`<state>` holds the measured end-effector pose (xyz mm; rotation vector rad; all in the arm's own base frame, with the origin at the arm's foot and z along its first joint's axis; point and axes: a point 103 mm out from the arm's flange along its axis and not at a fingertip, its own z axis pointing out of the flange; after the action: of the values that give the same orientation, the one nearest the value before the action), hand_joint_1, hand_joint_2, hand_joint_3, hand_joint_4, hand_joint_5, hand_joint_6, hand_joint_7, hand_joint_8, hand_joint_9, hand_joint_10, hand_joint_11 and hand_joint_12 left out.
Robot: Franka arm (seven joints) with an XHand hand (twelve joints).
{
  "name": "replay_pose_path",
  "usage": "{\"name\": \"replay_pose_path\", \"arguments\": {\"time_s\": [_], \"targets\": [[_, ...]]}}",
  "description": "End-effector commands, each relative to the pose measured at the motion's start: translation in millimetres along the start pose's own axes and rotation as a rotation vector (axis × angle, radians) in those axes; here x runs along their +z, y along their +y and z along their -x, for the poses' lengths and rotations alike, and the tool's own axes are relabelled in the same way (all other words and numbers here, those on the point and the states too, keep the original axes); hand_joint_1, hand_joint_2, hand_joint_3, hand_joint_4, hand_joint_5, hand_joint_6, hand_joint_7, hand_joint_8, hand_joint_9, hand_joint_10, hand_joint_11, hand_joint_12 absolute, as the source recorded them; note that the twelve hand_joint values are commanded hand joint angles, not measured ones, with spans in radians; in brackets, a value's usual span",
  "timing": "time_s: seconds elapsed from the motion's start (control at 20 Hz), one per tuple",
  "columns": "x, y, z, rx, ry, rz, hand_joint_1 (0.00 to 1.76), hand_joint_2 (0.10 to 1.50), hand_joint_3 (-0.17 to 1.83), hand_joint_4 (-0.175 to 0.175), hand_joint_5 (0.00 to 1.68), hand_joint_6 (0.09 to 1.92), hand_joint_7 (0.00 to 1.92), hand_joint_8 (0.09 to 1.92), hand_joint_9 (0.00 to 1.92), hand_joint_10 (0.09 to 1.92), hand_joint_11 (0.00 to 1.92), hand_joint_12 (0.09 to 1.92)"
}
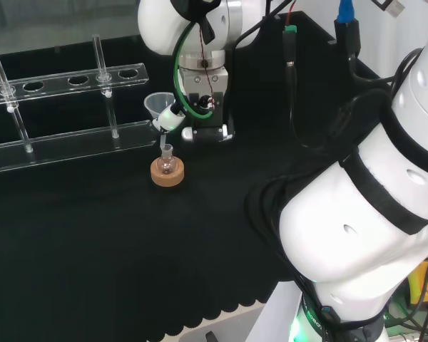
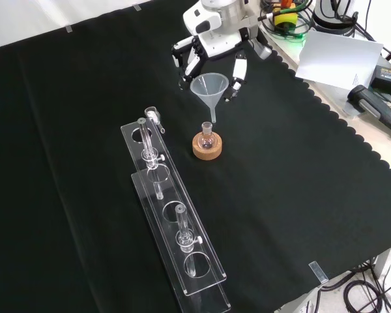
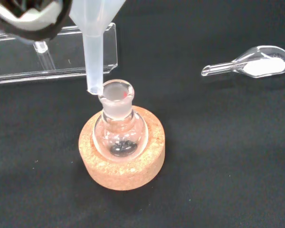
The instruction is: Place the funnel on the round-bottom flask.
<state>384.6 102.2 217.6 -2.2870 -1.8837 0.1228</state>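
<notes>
Matt black cloth [image 2: 85,98] over the tabletop, scalloped at its edge. Grainy tan cork ring [image 3: 122,167] under a glossy clear glass flask [image 3: 119,128]. Just above the flask, a smooth milky plastic funnel [image 2: 208,91]. Beside the ring, a shiny clear plastic rack [image 2: 173,222].

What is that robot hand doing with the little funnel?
The hand holds a clear funnel just above a small round-bottom flask that sits upright in a cork ring on the black cloth. In the wrist view, the funnel's stem tip hangs beside the flask's mouth, not yet inside it.
</notes>
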Motion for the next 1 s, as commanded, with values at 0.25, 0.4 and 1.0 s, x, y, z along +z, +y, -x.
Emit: {"name": "replay_pose_path", "arguments": {"time_s": [0.25,0.4,1.0], "targets": [[3.6,0.1,-1.0,-0.001,0.011,-0.004,0.78,0.56,0.56,-0.002,0.78,0.17,1.11,0.31,0.99,0.23,0.0,1.39],[2.1,3.9,3.7,-0.001,0.02,-0.006,0.78,0.56,0.56,-0.002,0.78,0.17,1.11,0.31,0.99,0.23,0.0,1.39],[6.4,12.2,-3.6,-0.004,0.019,-0.013,0.78,0.56,0.57,-0.002,0.78,0.18,1.12,0.31,1.0,0.23,0.0,1.39]]}}
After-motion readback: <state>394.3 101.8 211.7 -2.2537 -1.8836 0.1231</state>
